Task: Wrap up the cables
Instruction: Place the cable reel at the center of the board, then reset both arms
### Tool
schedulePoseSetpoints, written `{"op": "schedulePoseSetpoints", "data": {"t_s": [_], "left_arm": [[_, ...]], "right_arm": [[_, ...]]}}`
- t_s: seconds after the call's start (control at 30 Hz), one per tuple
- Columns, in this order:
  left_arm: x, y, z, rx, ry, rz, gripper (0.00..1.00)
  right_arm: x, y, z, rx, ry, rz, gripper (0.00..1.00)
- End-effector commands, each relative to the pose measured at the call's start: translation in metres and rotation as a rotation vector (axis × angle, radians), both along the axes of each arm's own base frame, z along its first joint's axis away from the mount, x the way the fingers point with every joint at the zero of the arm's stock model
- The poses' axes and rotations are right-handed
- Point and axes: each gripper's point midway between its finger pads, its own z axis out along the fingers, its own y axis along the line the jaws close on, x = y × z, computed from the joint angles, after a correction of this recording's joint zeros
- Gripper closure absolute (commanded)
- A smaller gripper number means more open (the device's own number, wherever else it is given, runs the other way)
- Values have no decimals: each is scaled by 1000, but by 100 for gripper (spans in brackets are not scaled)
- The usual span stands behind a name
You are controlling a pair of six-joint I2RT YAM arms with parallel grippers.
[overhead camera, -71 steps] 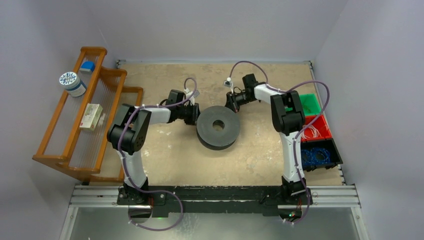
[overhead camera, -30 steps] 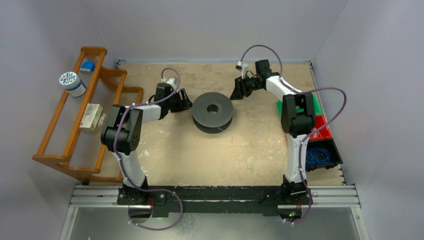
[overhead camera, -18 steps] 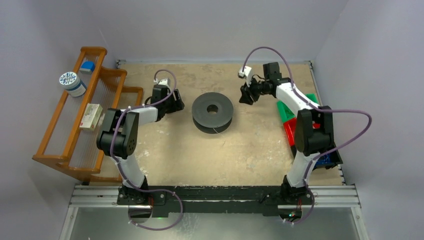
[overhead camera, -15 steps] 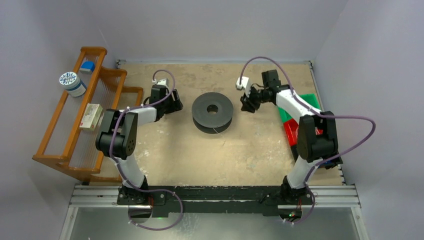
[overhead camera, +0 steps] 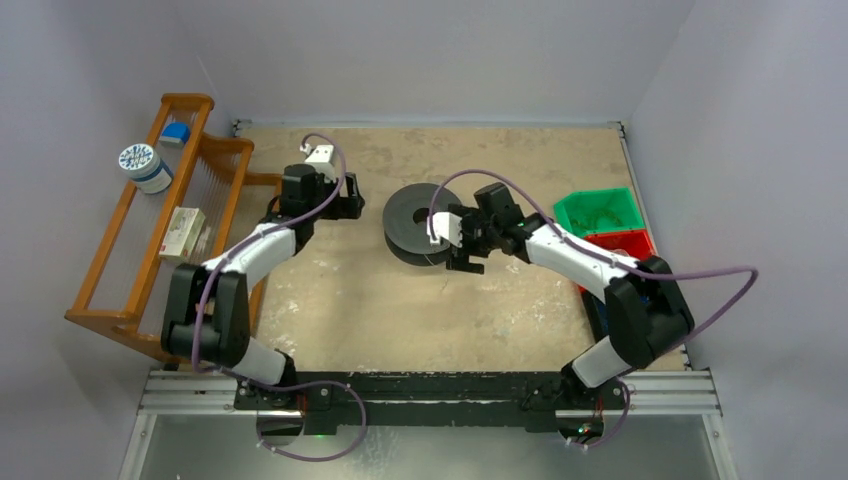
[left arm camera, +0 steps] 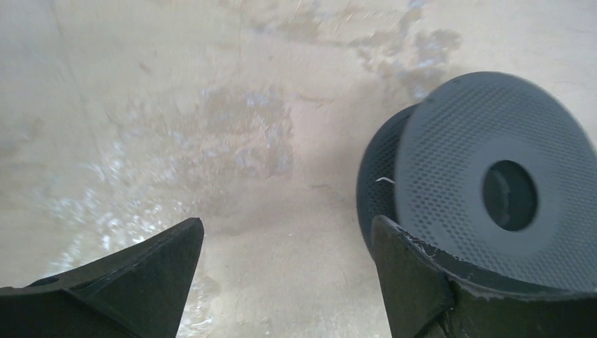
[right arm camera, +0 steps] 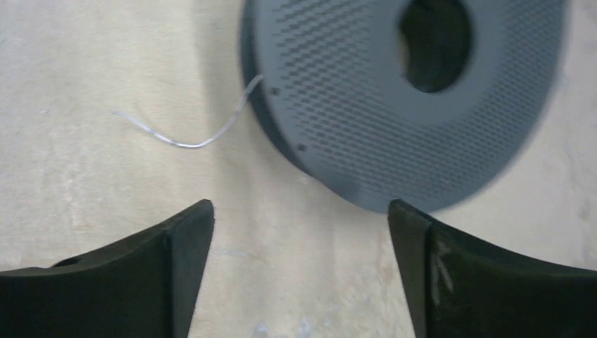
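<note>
A dark grey perforated spool [overhead camera: 425,222] lies flat in the middle of the table. A thin whitish cable [right arm camera: 184,144] comes out from under its rim and its loose tail curls across the table; the left wrist view shows only a short white cable tip [left arm camera: 384,180] at the spool [left arm camera: 493,183]. My right gripper [overhead camera: 464,258] hovers at the spool's near right edge, open and empty [right arm camera: 299,205], the cable tail lying ahead of its left finger. My left gripper [overhead camera: 347,208] is to the left of the spool, apart from it, open and empty [left arm camera: 285,227].
A wooden rack [overhead camera: 150,280] along the left edge holds a round tin [overhead camera: 145,166], a small box [overhead camera: 182,233] and a blue item [overhead camera: 176,132]. A green bin [overhead camera: 598,212] and a red bin [overhead camera: 628,246] sit at the right edge, behind the right arm.
The right arm swung from the spool's far right to its near right edge, and its jaws opened wide. The left arm drew back leftward, its jaws opening wider. The spool moved toward the back and slightly left.
</note>
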Motion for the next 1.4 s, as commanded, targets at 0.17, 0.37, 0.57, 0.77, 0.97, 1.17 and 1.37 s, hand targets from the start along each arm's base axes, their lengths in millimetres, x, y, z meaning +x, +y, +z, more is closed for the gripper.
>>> {"op": "schedulePoseSetpoints", "data": {"t_s": [0.17, 0.37, 0.57, 0.77, 0.97, 1.17, 1.37], "left_arm": [[-55, 11, 80, 234, -158, -246, 10], [-101, 21, 114, 299, -187, -290, 8], [-149, 25, 130, 337, -248, -356, 8], [-179, 29, 135, 348, -354, -352, 8], [-184, 27, 130, 331, -361, -358, 12], [-185, 27, 125, 330, -360, -356, 12], [-184, 26, 120, 328, -348, -362, 13]], "right_arm": [[28, -24, 116, 196, -202, -374, 1], [-1, -35, 165, 392, -179, -489, 1], [-38, -58, 228, 677, -296, -543, 1], [-50, -92, 253, 811, -416, -662, 1], [-59, -116, 263, 869, -463, -701, 1], [-69, -136, 266, 873, -565, -688, 1], [-70, -129, 259, 850, -565, -631, 1]]}}
